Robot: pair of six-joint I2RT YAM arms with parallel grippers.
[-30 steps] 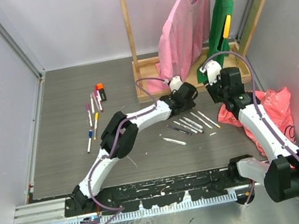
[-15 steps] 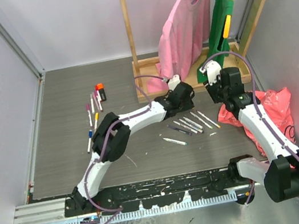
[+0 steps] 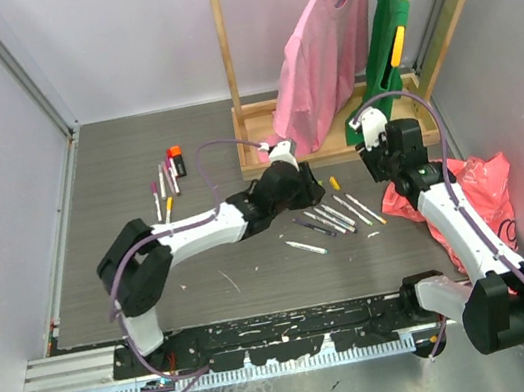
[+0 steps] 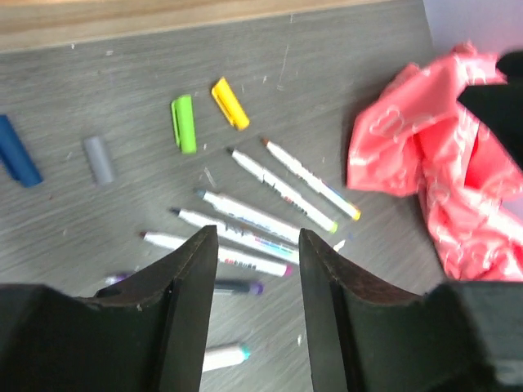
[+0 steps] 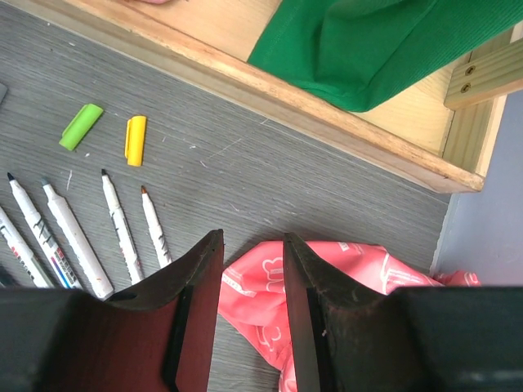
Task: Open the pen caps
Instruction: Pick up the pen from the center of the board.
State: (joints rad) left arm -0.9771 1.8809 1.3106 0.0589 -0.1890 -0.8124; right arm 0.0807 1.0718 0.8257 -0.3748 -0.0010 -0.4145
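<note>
Several uncapped white pens [image 3: 332, 216] lie fanned on the grey table [image 3: 133, 269]; they also appear in the left wrist view [image 4: 261, 216]. Loose pen caps lie beyond them: green [image 4: 186, 122], yellow [image 4: 230, 103], grey [image 4: 99, 159] and blue [image 4: 18, 161]. My left gripper [image 4: 257, 245] hovers over the fanned pens, open, with nothing between its fingers [image 4: 192, 310]. The right gripper [image 5: 252, 241] hangs open and empty above the edge of a pink bag [image 5: 327, 278]. The green cap [image 5: 82, 126] and yellow cap [image 5: 135, 140] lie to its upper left in that view.
More pens [image 3: 163, 198] with coloured ends and an orange-and-black marker [image 3: 176, 160] lie at the left of the table. A wooden rack base [image 3: 258, 115] holds a pink garment [image 3: 323, 53] and a green one [image 3: 390, 31]. The pink bag [image 3: 464, 191] lies at the right.
The left arm has swung its elbow out to the left and drawn its gripper back left from the rack. Its jaws have widened. A yellow cap now shows where the gripper was. The right arm is still.
</note>
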